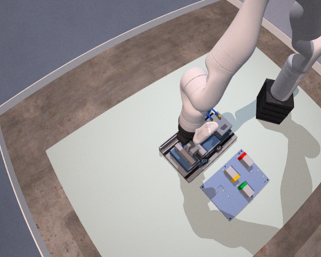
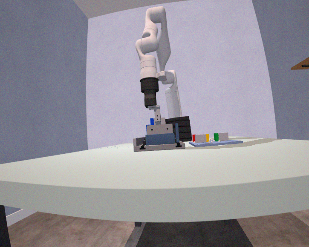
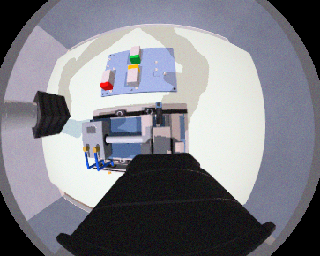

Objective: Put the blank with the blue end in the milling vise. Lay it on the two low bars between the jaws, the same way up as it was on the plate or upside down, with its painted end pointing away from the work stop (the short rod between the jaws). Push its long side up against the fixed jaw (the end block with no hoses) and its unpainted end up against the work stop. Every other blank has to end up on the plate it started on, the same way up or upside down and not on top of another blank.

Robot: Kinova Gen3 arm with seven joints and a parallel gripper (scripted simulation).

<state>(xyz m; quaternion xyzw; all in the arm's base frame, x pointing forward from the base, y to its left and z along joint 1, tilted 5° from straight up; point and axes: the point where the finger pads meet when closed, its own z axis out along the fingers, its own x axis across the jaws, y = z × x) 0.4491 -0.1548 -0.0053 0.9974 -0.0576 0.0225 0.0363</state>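
Observation:
The blue-ended blank [image 1: 193, 149] [image 2: 163, 121] [image 3: 161, 138] is between the fingers of my gripper [image 2: 157, 122], which is shut on it. Its blue end points away from the work stop [image 1: 203, 161] [image 2: 177, 132] [image 3: 159, 113]. In the exterior view its upper part shows above the fixed jaw [image 1: 187, 156] [image 2: 160, 129] [image 3: 176, 127]. From above it lies between that jaw and the moving jaw [image 1: 202, 151] [image 3: 146, 125]. The jaw hides its underside, so contact with the low bars cannot be told. The wrist camera's view of the fingertips is mostly blocked by the gripper body.
The blue plate [image 1: 224, 204] [image 2: 215, 144] [image 3: 165, 84] beside the vise bears the red-ended blank [image 1: 247, 161] [image 3: 107, 76], yellow-ended blank [image 1: 231, 172] [image 3: 132, 77] and green-ended blank [image 1: 247, 190] [image 3: 135, 52], apart from each other. Blue hoses [image 3: 87, 161] stand at the vise's far end.

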